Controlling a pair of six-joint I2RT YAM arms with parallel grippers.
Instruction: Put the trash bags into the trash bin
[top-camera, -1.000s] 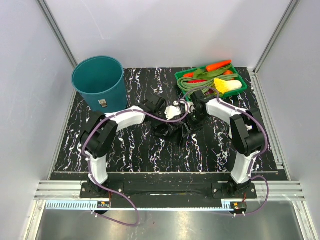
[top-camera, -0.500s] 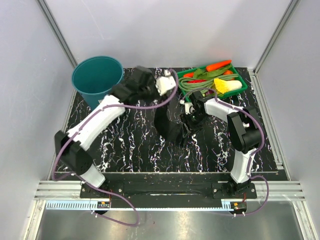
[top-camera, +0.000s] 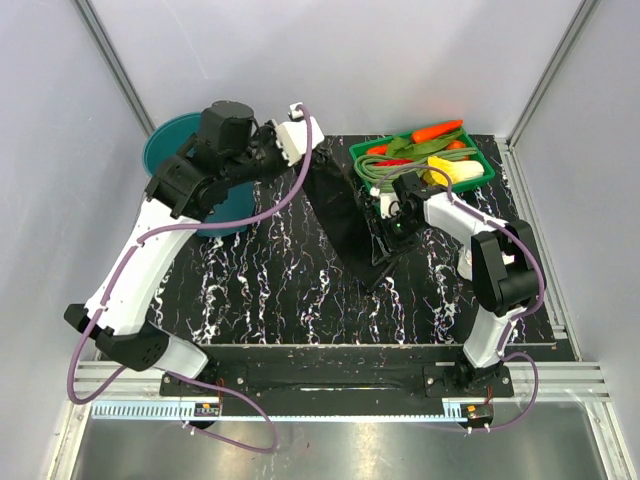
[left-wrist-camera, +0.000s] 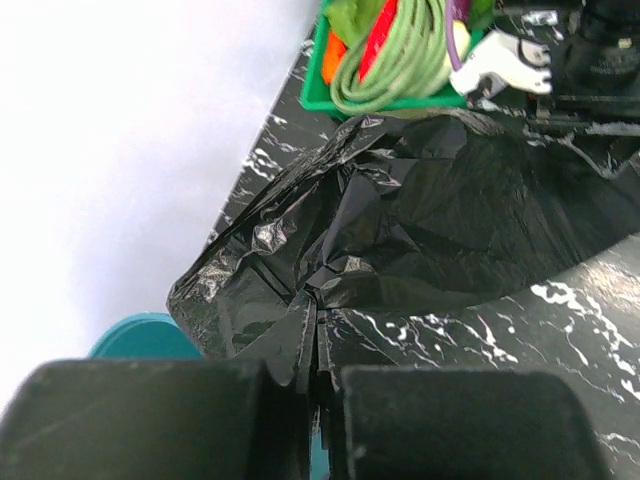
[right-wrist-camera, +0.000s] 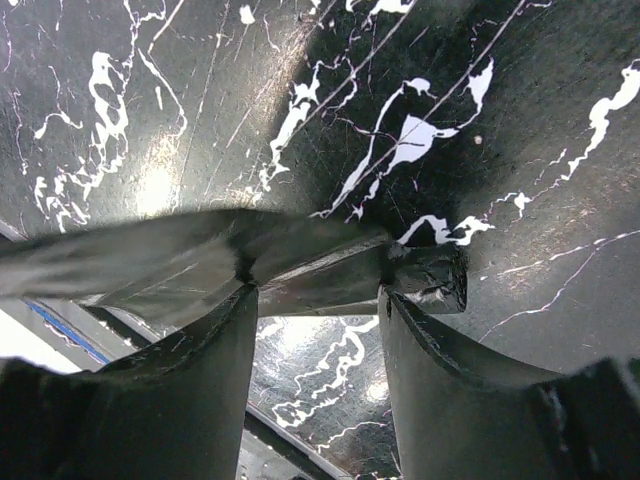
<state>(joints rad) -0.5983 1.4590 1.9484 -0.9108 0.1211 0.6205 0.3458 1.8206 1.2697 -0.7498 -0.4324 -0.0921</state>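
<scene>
A black trash bag (top-camera: 350, 215) hangs stretched in a slant from my left gripper (top-camera: 306, 155) down to the table by my right gripper (top-camera: 386, 218). The left gripper is raised beside the teal trash bin (top-camera: 172, 148) and is shut on a pinched corner of the bag (left-wrist-camera: 420, 215). A sliver of the bin (left-wrist-camera: 140, 338) shows under its fingers. In the right wrist view the jaws stand apart, and a strip of the bag (right-wrist-camera: 300, 262) lies across the fingertips (right-wrist-camera: 225, 330) just above the marbled table.
A green tray (top-camera: 482, 172) of vegetables stands at the back right, just behind my right gripper, and shows in the left wrist view (left-wrist-camera: 318, 92). White walls and metal rails close in the black marbled table (top-camera: 270, 290).
My left arm has lifted and swung back-left toward the bin, pulling the bag up off the table and stretching it out. My right gripper has stayed by the bag's lower end.
</scene>
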